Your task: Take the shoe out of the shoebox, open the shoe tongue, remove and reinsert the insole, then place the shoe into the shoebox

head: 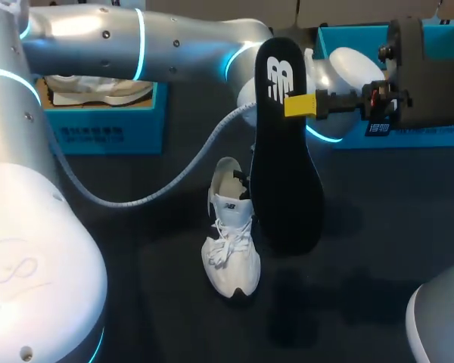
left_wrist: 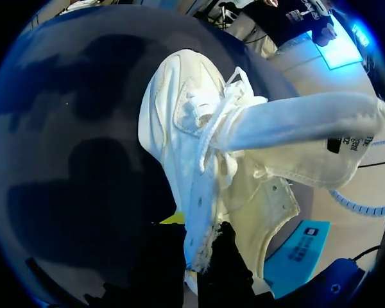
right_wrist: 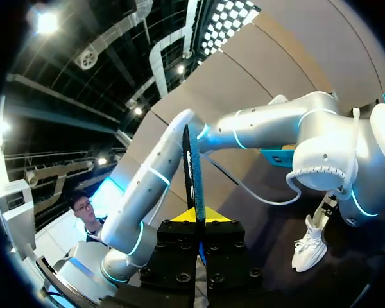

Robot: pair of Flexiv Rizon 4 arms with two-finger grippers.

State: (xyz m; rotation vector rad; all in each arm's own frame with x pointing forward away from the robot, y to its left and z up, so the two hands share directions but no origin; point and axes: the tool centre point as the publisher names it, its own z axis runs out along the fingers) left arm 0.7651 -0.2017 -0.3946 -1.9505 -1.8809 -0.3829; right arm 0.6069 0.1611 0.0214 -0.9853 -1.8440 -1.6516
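**Insole withdrawn, shoe steadied.** The white lace-up sports shoe (head: 231, 242) stands sole-down near the middle of the dark bench (head: 378, 227), outside any box, with its toe pointing toward the robot.

The left tool (left_wrist: 202, 247) is clenched on the shoe's side wall at the collar, one finger inside the opening and one outside. This grip probably serves to pin the shoe upright and keep its mouth spread. The white padded tongue (left_wrist: 295, 128) stands up behind the laces, which leaves the opening exposed.

The right tool (head: 301, 104) grasps the long black foam insole (head: 287, 174) close to its heel end. The insole hangs lengthwise, clear above the bench, with its toe end lowest and just beside the shoe. In the right wrist view it shows edge-on between the yellow tips. Gripping the heel leaves the toe end free, which would suit feeding it first into the open mouth.

The removal step appears complete. Reinsertion is judged to be next and calls for lining up the insole's toe with the collar.

A blue cardboard shoebox (head: 98, 132) at the left rear holds a second pale shoe (head: 98, 91). Another blue box (head: 408, 136) sits at the right rear, partly hidden by the right arm. Which box will receive the shoe cannot be told.
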